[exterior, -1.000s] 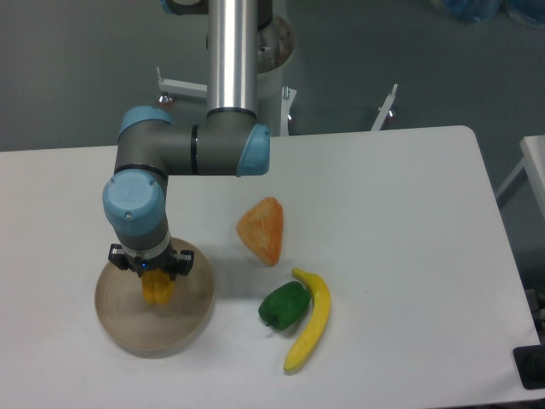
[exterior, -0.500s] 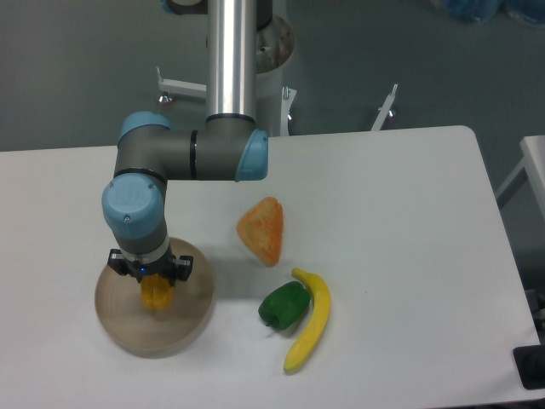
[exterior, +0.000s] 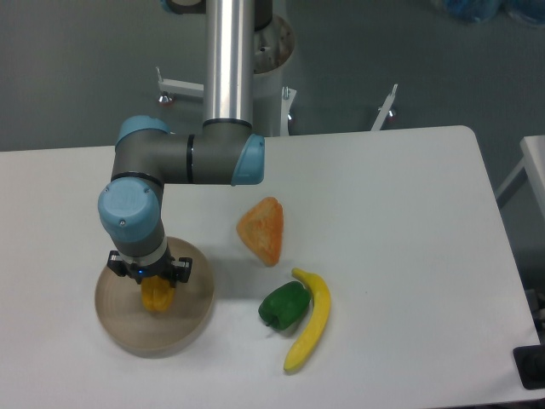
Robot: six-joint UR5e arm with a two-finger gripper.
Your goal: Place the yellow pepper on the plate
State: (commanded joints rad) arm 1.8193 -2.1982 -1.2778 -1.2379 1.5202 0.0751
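Gripping the yellow pepper [exterior: 157, 296], the pincer [exterior: 154, 288] (closed around it) hangs over the plate [exterior: 189, 319].

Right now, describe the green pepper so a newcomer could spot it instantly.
Start at the white table, right of the plate. Below the orange wedge, the green pepper lies touching the banana. It is the only green item, short and blocky next to the long yellow curve.
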